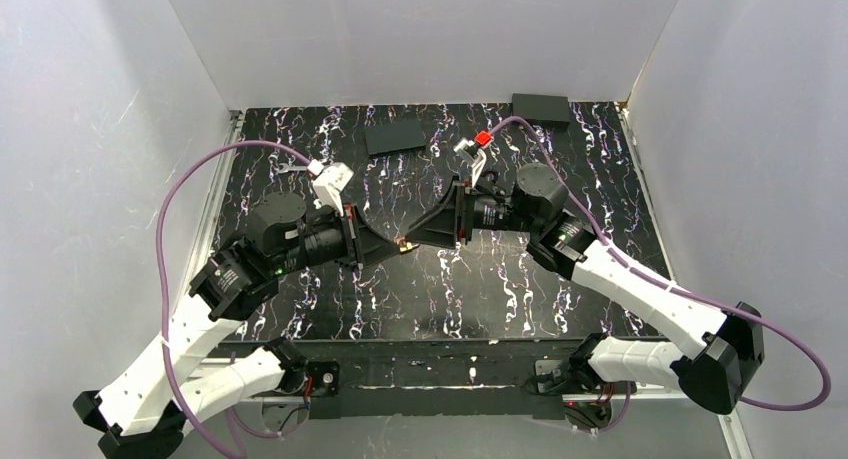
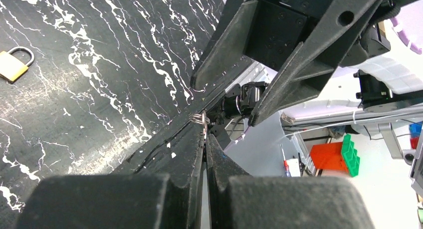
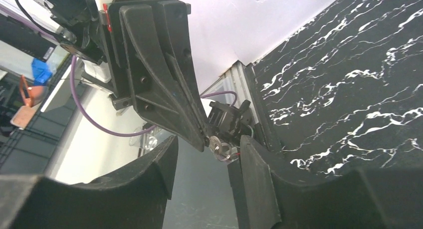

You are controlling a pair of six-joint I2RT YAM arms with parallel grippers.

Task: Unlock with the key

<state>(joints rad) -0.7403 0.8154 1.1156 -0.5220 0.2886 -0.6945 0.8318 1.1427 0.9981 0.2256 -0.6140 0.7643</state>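
the tiny silvery-bladed key (image 3: 218,148) is clenched in the left gripper (image 2: 204,133) at table centre. it is offered, seemingly for handover, between the released right gripper (image 3: 209,141) fingers. a brass padlock (image 2: 13,64) lies at ten o'clock.

The left arm (image 1: 190,329) and right arm (image 1: 640,279) share white moulded link shells and black cylindrical joint housings. A purple cable (image 1: 163,259) loops along each. Their fingers (image 3: 154,64) are matte black tapered wedges with small round holes.

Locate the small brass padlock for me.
The small brass padlock with a silver shackle lies on the black marbled table, upper left in the left wrist view, apart from the left hand.
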